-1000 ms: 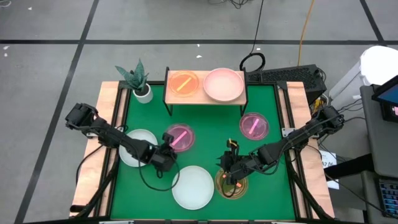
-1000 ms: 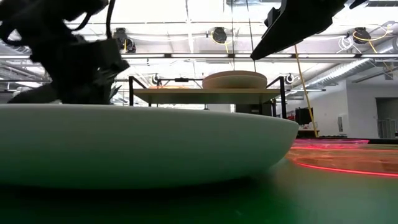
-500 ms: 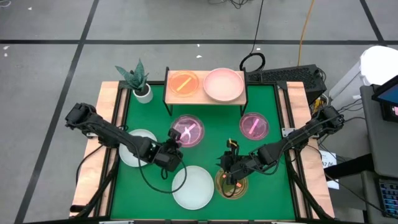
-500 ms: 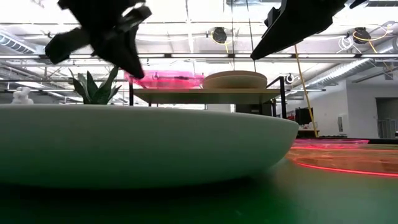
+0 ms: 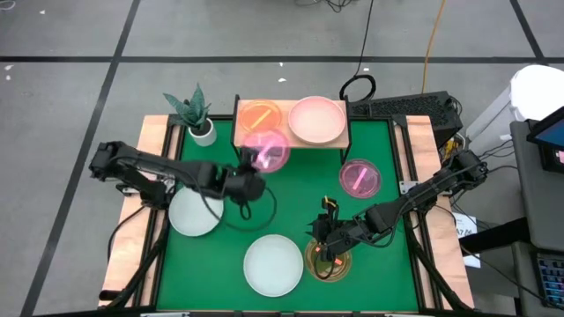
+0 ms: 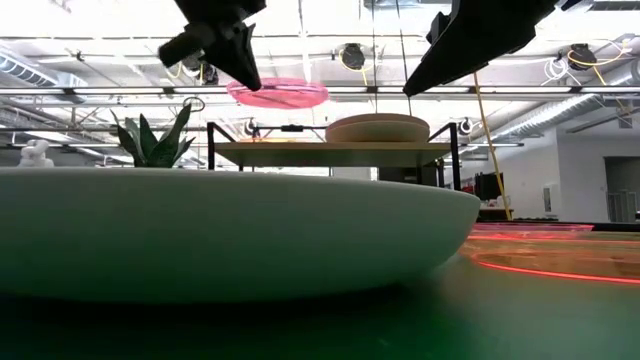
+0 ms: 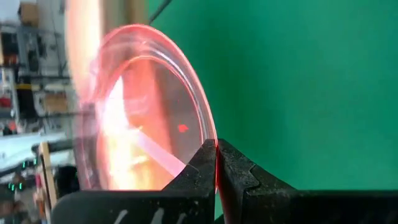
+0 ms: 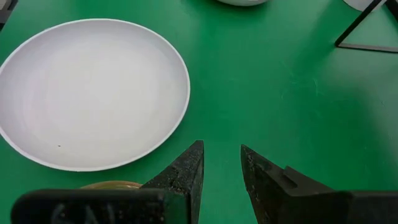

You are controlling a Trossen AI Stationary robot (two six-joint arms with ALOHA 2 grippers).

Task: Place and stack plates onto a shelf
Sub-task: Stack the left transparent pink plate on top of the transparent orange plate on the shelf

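My left gripper [image 5: 254, 167] [image 6: 243, 72] is shut on a small translucent pink plate [image 5: 267, 150] [image 6: 278, 93] [image 7: 143, 124], held in the air just in front of the shelf [image 5: 285, 107] [image 6: 330, 152]. On the shelf's wooden top rest an amber plate [image 5: 260, 117] and a salmon pink plate [image 5: 317, 120] [image 6: 378, 128]. My right gripper [image 5: 328, 254] [image 8: 222, 165] hovers open over an amber plate [image 5: 328, 261] [image 8: 112, 185] on the green mat. It stands beside a large white plate [image 5: 274, 265] [image 8: 93, 93]. My left gripper pinches the pink plate's rim [image 7: 216, 152] between its two fingers, on the plate's near-left side. The fingers come from the table's left and near side. The plate is lifted clear, roughly level, higher than the shelf top in the low view.
A pale plate [image 5: 194, 211] lies near the mat's left edge and another pink striped plate [image 5: 359, 177] at right. A potted plant [image 5: 194, 110] stands left of the shelf. Wooden strips edge the mat. Green mat shows bare between the shelf and the near plates.
My left gripper has lifted the pink plate off the mat and carried it up and toward the far edge. It has gone from beside the pale plate to just in front of the shelf, above shelf-top height. The right arm has kept still.
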